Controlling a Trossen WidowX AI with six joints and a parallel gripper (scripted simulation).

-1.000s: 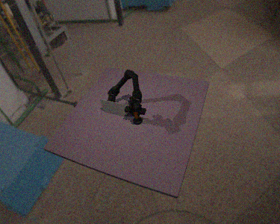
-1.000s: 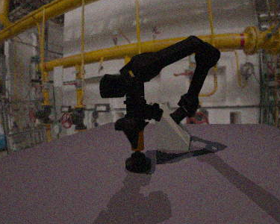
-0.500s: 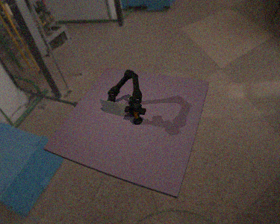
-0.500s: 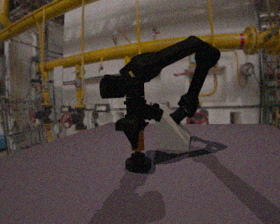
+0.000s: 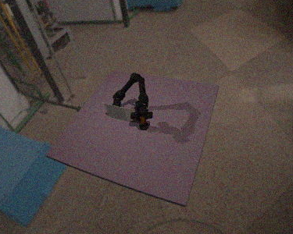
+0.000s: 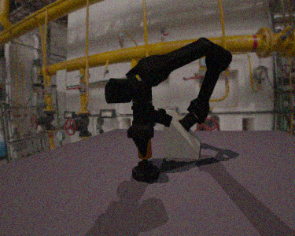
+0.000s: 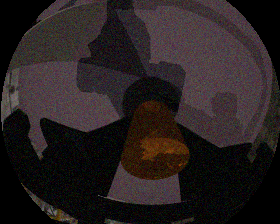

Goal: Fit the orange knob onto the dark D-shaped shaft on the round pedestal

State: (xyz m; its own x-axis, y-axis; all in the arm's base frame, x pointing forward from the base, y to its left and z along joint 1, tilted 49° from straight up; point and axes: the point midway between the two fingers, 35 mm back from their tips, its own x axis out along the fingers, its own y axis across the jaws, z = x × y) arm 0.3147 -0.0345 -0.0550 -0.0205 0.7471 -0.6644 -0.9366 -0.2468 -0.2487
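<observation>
The pinkish mat carries a round pedestal.

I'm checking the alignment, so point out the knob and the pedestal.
Orange knob [image 5: 142, 121] [image 7: 154, 145]: top, exterior, wrist; its side.
Round pedestal [image 6: 145, 173]: exterior; its dark body.

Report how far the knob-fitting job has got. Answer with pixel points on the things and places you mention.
Done: the gripper [image 5: 142, 118] [image 6: 144, 151] [image 7: 153, 123] is closed on the orange knob [image 5: 143, 121] [image 6: 148, 150] [image 7: 155, 155] and has it above the round pedestal [image 6: 145, 172] [image 7: 131, 95].
In hand: lining up the flats, apparently; the exterior view shows a dark stretch between knob and pedestal. Whether the flats match can't be seen.
Left: seat the knob fully on the pedestal, then let go.
</observation>
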